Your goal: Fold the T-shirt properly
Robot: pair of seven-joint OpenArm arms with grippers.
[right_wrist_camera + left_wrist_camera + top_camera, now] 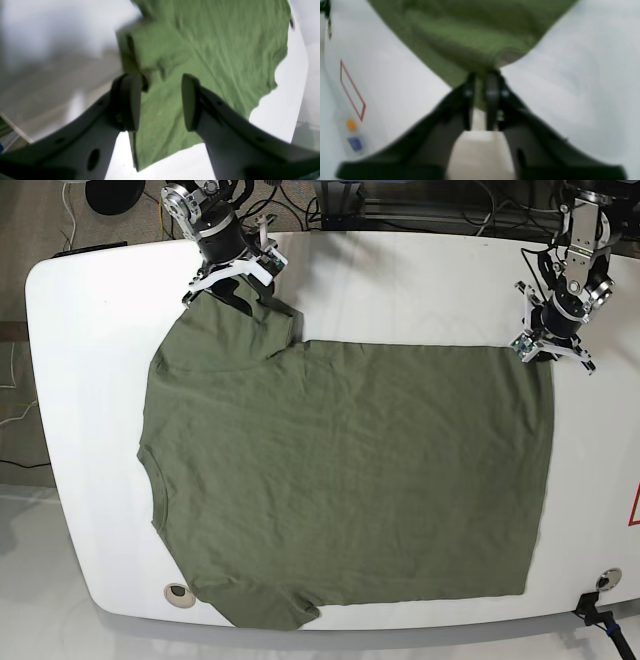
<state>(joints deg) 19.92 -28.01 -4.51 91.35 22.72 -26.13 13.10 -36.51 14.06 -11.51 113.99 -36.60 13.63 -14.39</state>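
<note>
Pinching T-shirt (340,480) hem corner, blurry: left fingers (481,82); right fingers (160,100) spread over sleeve.

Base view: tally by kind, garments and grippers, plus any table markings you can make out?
T-shirt, olive green: 1
Grippers: 2 (left gripper shut on the T-shirt's corner, right gripper open over a sleeve)
Red outline marking at the table edge: 1
Round grey table inserts: 2
Total: 6

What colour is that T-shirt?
Plain olive green T-shirt, no print; clearest in the base view.
</note>
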